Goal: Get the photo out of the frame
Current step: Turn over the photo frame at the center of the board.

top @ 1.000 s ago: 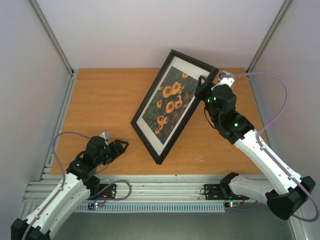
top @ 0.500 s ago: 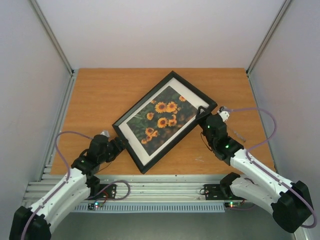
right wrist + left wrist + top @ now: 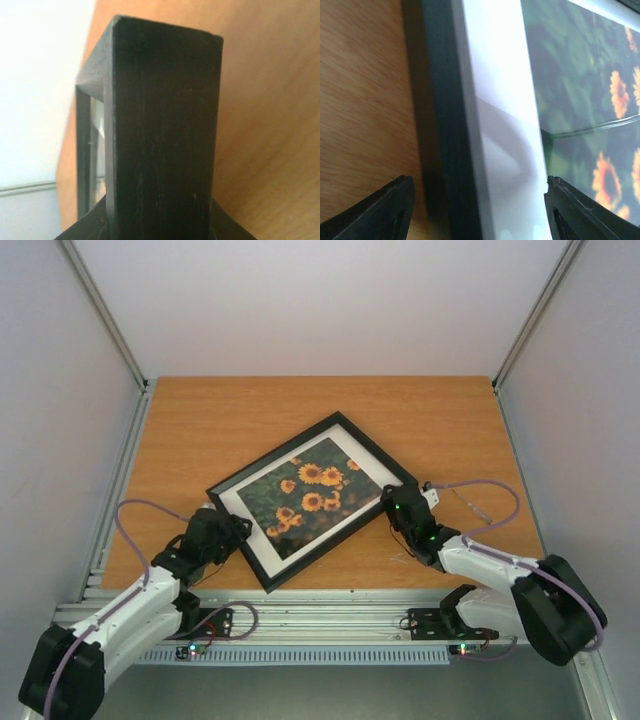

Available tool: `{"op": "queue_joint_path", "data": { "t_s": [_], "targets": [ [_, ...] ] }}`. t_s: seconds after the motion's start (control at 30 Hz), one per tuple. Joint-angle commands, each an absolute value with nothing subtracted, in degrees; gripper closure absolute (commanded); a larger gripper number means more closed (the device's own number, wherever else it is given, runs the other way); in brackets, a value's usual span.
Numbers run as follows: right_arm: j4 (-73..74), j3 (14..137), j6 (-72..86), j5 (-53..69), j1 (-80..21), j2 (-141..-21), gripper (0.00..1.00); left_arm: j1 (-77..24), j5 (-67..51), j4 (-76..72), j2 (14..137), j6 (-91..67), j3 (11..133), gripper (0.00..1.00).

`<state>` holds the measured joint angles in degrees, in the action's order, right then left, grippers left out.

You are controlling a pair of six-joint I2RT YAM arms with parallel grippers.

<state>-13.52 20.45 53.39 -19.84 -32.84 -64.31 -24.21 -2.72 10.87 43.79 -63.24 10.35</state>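
The black frame [image 3: 270, 452] lies face up and slanted across the wooden table, the sunflower photo [image 3: 310, 490] inside it behind a white mat [image 3: 495, 100]. My right gripper [image 3: 397, 502] is shut on the frame's right corner. In the right wrist view the black frame [image 3: 160, 125] edge fills the space between the jaws of my right gripper [image 3: 160, 225]. My left gripper [image 3: 237, 530] is at the frame's left end and open. Its fingers [image 3: 390, 210] straddle the black frame [image 3: 442, 125] edge and the mat, with the photo [image 3: 580, 100] just beyond.
The orange table [image 3: 200, 430] is walled in by white panels at the back and sides. Aluminium rails [image 3: 120, 480] run along its left side and near edge. A purple cable [image 3: 480, 485] loops from the right arm over the table.
The right gripper has brought the frame down from a steep tilt to lie low and turned it clockwise. The left gripper is now over the frame's left edge.
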Motion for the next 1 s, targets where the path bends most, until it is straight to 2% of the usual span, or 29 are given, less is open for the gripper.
{"op": "queue_joint_path", "data": {
  "t_s": [0.0,0.17,0.37,0.43,0.53,0.77,0.97],
  "targets": [
    [-19.17,17.32,51.53,-18.59,-33.22,-71.26,0.87,-24.17,1.82,8.79,47.10,-60.26,13.10,0.28],
    [-23.45,15.29,52.38,-14.22,-33.21,-77.08,0.76,-24.08,2.20,8.19,52.67,-58.10,15.03,0.27],
    [-18.07,14.17,51.67,-11.88,-33.20,-76.26,0.45,-24.08,3.43,8.84,53.86,-56.85,15.64,0.27],
    [-14.75,14.15,51.53,-11.46,-33.22,-75.19,0.32,-24.01,4.13,9.58,53.79,-56.57,15.69,0.27],
    [-9.62,14.43,50.72,-11.26,-33.21,-73.22,0.20,-24.00,4.67,10.54,53.62,-56.06,15.82,0.27],
    [10.69,18.76,48.34,-11.33,-33.22,-66.95,0.03,-23.99,5.45,12.96,52.95,-55.65,16.28,0.27],
    [27.79,26.54,38.38,-13.81,-33.17,-63.25,0.02,-23.99,5.98,17.79,51.48,-54.28,17.64,0.25]
  ]
}}
